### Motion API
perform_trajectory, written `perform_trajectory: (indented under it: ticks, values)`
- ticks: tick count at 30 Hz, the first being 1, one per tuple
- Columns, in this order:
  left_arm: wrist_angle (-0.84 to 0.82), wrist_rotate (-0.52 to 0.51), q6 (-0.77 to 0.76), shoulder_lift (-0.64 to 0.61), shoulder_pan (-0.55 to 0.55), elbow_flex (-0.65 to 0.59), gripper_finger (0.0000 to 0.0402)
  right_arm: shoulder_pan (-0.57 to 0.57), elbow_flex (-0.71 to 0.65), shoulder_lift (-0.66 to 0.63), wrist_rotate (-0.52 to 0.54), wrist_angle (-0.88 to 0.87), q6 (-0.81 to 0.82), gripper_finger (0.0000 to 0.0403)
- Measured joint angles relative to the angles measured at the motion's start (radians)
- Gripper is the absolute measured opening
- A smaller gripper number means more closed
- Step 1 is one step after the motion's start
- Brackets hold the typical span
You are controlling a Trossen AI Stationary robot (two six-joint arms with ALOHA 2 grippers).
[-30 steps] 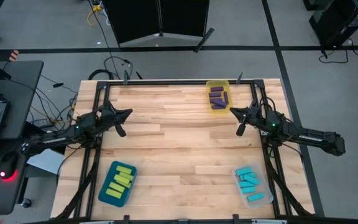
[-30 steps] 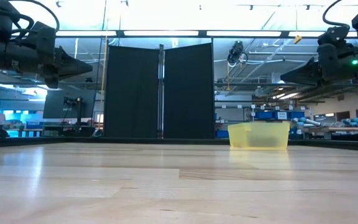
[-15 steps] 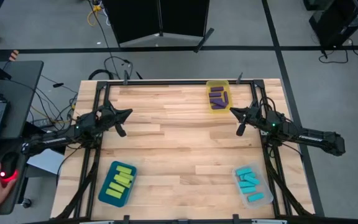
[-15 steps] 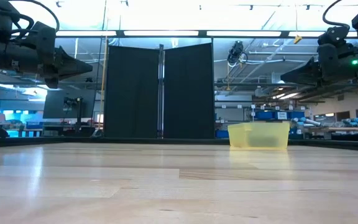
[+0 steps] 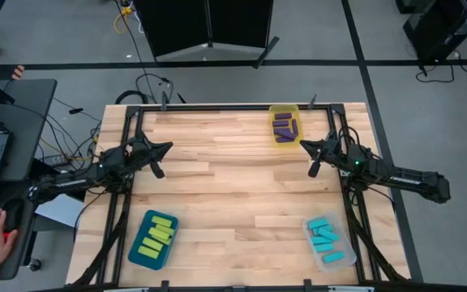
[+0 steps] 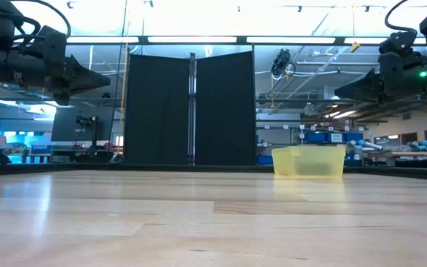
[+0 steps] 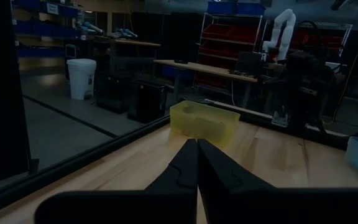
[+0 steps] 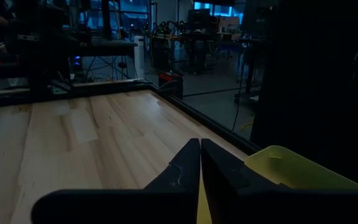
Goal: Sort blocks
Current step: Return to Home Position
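Pinched closed, left hand (image 5: 168,147) and right hand (image 5: 302,145) hover near opposite table (image 5: 233,191) edges

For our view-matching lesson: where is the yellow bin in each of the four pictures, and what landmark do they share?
High view: yellow bin at the far edge of the table, holding purple blocks.
Low view: bin right of centre, far edge.
Left wrist view: bin straight ahead of the left gripper.
Right wrist view: bin's rim close beside the right gripper.
Shared landmark: the table's dark edge rail.
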Motion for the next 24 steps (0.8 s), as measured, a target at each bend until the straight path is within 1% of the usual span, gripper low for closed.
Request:
perform_trajectory:
  ticks: [24]
  values:
    - [0.000, 0.000, 0.000, 0.000, 0.000, 0.000, 0.0010, 0.000, 0.000, 0.000, 0.000, 0.000, 0.000, 0.0029]
